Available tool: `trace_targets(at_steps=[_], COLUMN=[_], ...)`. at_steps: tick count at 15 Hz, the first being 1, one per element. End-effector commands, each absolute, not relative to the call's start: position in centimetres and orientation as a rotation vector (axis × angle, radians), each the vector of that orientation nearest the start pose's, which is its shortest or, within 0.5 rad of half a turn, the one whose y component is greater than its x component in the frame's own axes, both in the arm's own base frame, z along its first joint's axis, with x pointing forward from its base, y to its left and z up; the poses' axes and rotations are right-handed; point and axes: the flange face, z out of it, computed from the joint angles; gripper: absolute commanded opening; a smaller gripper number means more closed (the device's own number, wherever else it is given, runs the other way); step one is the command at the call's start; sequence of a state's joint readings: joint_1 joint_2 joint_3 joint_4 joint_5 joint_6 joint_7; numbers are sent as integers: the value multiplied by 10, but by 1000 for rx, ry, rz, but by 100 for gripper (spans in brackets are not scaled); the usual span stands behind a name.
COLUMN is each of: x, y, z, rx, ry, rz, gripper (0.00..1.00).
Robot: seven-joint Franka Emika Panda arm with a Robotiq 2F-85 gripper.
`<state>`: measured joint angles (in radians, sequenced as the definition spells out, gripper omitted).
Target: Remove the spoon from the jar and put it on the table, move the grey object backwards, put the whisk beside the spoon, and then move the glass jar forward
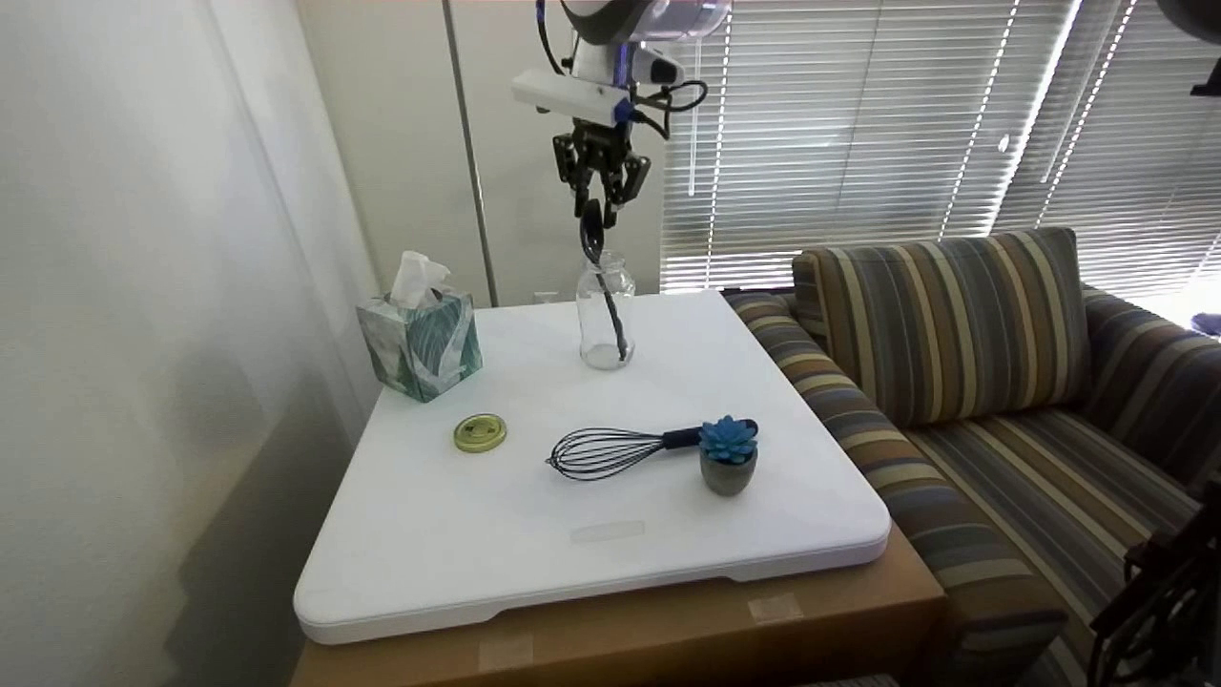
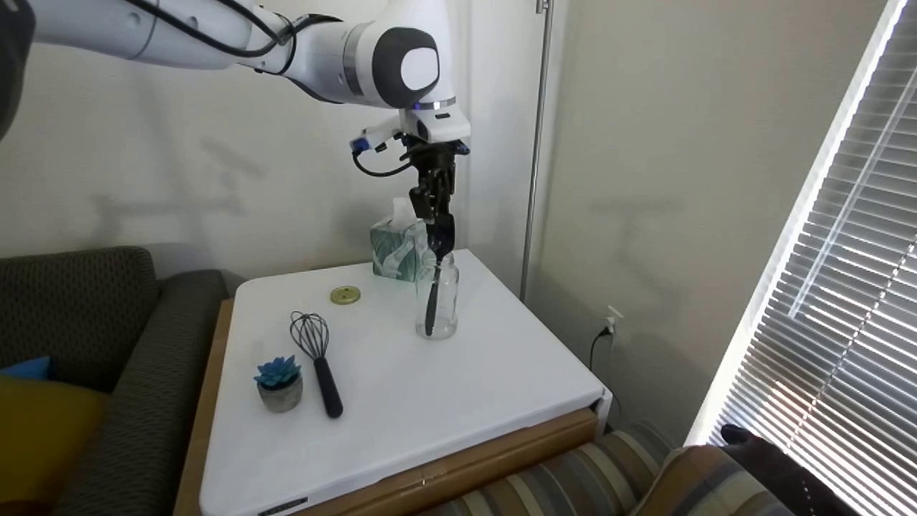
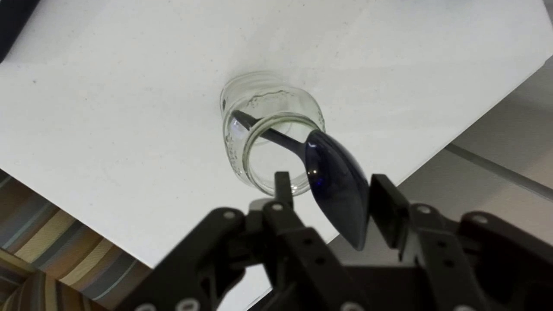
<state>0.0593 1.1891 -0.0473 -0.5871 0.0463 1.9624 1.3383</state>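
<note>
Tool (image 3: 332,185) astride slanted, bowl-up spoon (image 3: 324,170)

The wrist (image 2: 438,126) is being held above the jar (image 2: 448,308), the tool (image 3: 332,190) being pointed downward, fingers (image 3: 283,190) apart.

spoon (image 3: 337,190): black | whisk handle (image 2: 327,388): black | succulent (image 1: 728,440): blue | pot (image 1: 728,476): grey | table (image 1: 429,534): white | disc (image 1: 480,433): yellow-green | cushion (image 1: 954,329): multicolour stripes
</note>
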Motion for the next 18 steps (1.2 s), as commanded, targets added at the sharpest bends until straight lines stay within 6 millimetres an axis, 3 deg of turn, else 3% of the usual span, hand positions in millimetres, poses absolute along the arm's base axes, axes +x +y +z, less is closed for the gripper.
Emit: trace_targets(at_steps=[1,3,5,13,18], x=[822,823,824,825,828], y=[30,31,34,39,43], z=[288,289,292,304,324], rx=[-2403,-2408,-2411,-2401,-2354], ry=[1826,1813,1805,1785,1785], rz=[-206,-217,-233,-266,-309], gripper=[20,6,0,2,2])
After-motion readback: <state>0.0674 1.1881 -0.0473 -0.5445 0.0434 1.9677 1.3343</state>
